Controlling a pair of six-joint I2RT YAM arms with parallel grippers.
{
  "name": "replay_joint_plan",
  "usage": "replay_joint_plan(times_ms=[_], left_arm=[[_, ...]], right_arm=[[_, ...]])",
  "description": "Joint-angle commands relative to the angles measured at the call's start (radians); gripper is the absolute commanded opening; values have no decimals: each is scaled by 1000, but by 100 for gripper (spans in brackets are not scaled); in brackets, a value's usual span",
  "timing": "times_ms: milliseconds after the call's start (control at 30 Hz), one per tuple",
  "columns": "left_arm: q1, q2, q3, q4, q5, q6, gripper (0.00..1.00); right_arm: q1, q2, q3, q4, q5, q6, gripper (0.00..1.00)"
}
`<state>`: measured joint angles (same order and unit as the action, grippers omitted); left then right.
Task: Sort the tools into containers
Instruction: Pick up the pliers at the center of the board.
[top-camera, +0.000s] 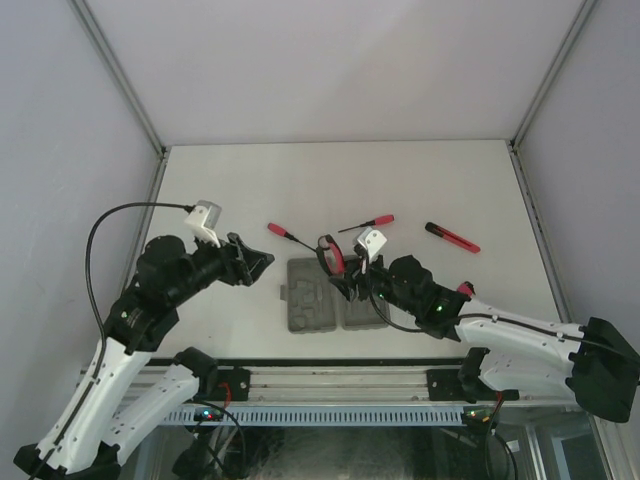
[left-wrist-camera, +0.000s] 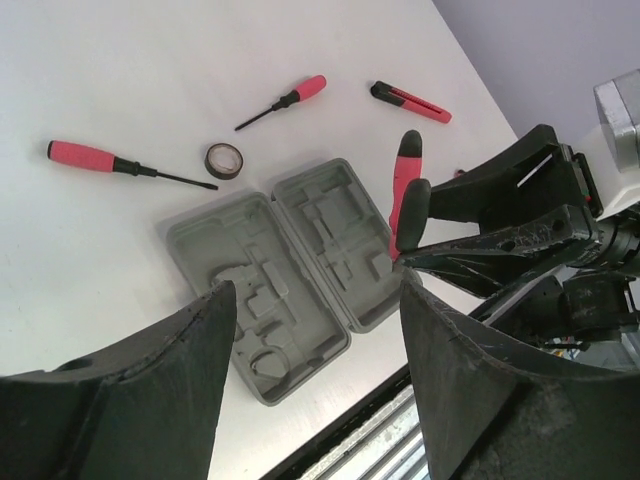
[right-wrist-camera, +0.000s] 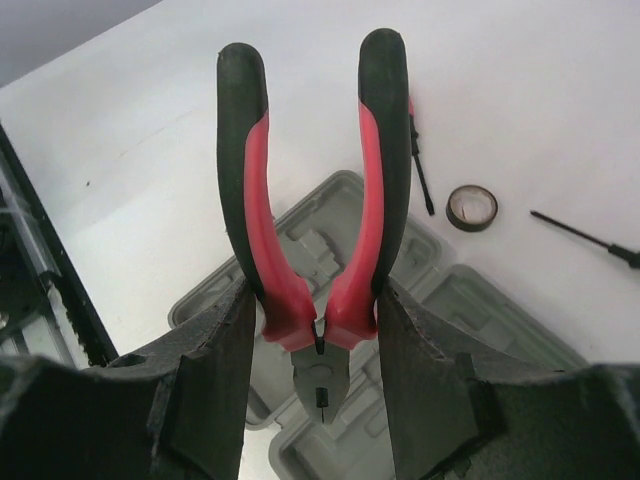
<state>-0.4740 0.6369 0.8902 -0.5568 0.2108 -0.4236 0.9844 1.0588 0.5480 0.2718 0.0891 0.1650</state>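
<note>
The grey case (top-camera: 322, 296) lies open near the table's front edge, its two moulded halves (left-wrist-camera: 300, 250) showing no tools inside. My right gripper (right-wrist-camera: 315, 300) is shut on the red-handled pliers (right-wrist-camera: 305, 240) and holds them above the case (right-wrist-camera: 480, 310), handles (top-camera: 330, 254) pointing away. My left gripper (top-camera: 258, 265) hovers left of the case, open with nothing between its fingers (left-wrist-camera: 200, 350). One red-handled screwdriver (top-camera: 285, 234) lies behind the case, the other (top-camera: 368, 224) further right. A slim red-black stick tool (top-camera: 452, 237) lies at the right. The black ring (left-wrist-camera: 223, 158) rests between the screwdrivers.
White walls and metal posts close off the table at the back and sides. The front rail (top-camera: 330, 380) runs just below the case, between the two arm bases.
</note>
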Motion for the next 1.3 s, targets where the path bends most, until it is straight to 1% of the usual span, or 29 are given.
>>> replay_joint_plan(times_ms=[0,67,167,233,400,533,667,833,1067,1267], left_arm=[[-4,-14,51,-59,7,52,71],[-3,-11,57,-78,-20,38,71],[-3,2,66,-89,-13,38,69],[-37,-2,70,-86,-11,36,69],[-62,-7,89,-80,-18,28,70],[-107,13,100,-66,-11,22,69],[-173,32,110,-50,-28,20,69],[-240,93,129,-49,-45,25,68],[-334,203,150,-49,-26,46,68],[-372,286,160,-49,1,51,66]], right_arm=[[7,-51,13,111,-135,-162,0],[7,-60,13,103,-173,-210,0],[8,-78,12,76,-216,-318,0],[8,-95,12,48,-231,-393,0],[8,-130,13,-37,-295,-619,0],[8,-148,20,-104,-355,-766,0],[13,-125,80,-235,-334,-868,0],[40,-107,122,-322,-285,-1000,0],[90,-92,161,-369,-226,-1138,0],[151,-68,184,-379,-161,-1225,0]])
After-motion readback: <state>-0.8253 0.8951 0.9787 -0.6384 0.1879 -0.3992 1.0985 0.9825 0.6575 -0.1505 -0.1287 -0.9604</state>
